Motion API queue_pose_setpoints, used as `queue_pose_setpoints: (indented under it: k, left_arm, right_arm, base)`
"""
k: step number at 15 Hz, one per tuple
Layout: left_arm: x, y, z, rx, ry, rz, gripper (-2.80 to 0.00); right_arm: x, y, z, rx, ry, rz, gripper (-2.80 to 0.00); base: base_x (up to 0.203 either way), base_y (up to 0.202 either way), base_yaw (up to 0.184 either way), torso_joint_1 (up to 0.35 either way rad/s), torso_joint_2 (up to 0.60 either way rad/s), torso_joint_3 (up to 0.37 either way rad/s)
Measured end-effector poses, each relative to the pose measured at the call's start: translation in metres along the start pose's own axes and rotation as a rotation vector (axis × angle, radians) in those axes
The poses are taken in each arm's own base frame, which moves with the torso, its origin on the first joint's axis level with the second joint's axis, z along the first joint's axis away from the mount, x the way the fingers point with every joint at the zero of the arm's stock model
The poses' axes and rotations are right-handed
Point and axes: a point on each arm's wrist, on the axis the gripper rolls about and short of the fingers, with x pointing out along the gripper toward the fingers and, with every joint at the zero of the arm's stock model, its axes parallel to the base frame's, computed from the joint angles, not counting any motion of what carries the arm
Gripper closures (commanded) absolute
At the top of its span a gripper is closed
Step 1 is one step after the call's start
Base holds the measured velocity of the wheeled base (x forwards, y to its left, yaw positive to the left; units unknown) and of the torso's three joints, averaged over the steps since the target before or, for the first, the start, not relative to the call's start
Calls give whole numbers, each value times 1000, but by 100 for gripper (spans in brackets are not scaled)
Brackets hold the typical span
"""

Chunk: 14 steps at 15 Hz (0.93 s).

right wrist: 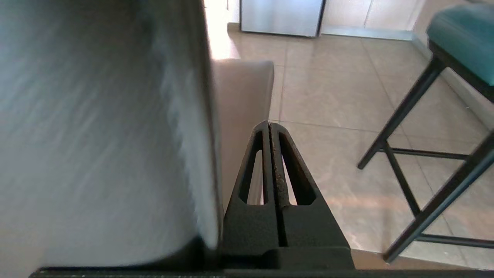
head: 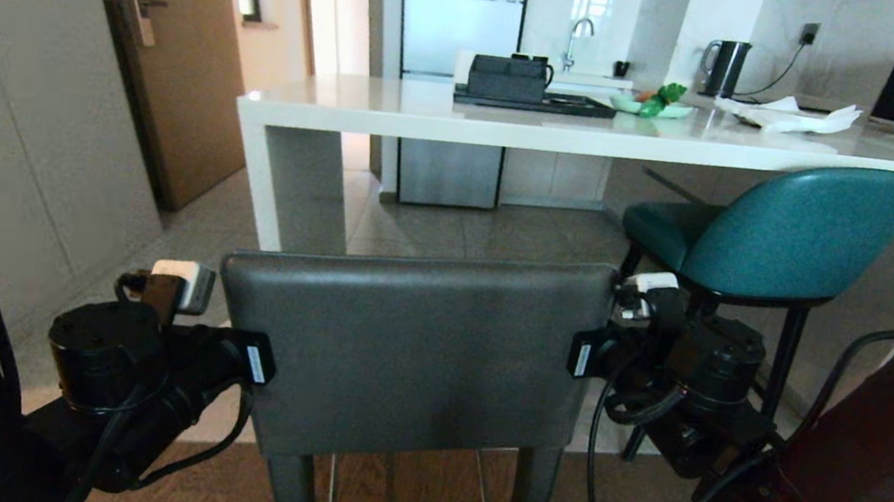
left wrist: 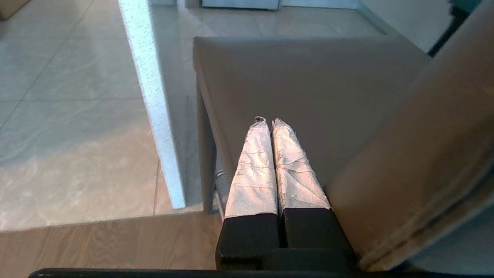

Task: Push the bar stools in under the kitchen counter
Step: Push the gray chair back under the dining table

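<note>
Grey stool [head: 411,348] sat near, short of the counter [head: 512,119]; teal stool [head: 786,231] far right, half tucked. Left gripper [left wrist: 269,122] and right gripper [right wrist: 269,125], both pressed together, flanked the backrest. Risk: uneven push yaws it into the end leg [head: 270,180].

Black cabled arms; left tool [left wrist: 270,123] white-taped, right tool [right wrist: 269,127] bare black.

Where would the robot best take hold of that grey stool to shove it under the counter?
Probably the grey stool by its flat, upright backrest, from behind: one closed claw at each side edge, left claw and right claw, bracketing it to steer straight toward the counter.
</note>
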Motion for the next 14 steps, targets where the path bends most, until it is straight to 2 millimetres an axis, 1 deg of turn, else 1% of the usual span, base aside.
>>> queue_pose_setpoints:
  k: [3, 5, 7, 11, 14]
  left_arm:
    - [17, -1, -4, 9, -7, 10, 0]
    - [28, -1, -6, 25, -15, 16, 0]
    - [36, -2, -8, 37, -21, 16, 0]
    - [46, -4, -3, 37, -49, 16, 0]
    - [44, 2, -8, 98, -23, 31, 0]
  right_arm:
    - [-3, 4, -1, 0, -7, 13, 0]
    - [-1, 5, -1, 1, -10, 27, 0]
    - [4, 1, -2, 3, -13, 26, 0]
    - [18, -6, 0, 5, -39, 10, 0]
    - [21, -6, -1, 0, -46, 10, 0]
  base:
    - [0, 0, 0, 0, 0, 0]
    - [0, 0, 0, 0, 0, 0]
    - [0, 0, 0, 0, 0, 0]
    - [0, 0, 0, 0, 0, 0]
    - [0, 0, 0, 0, 0, 0]
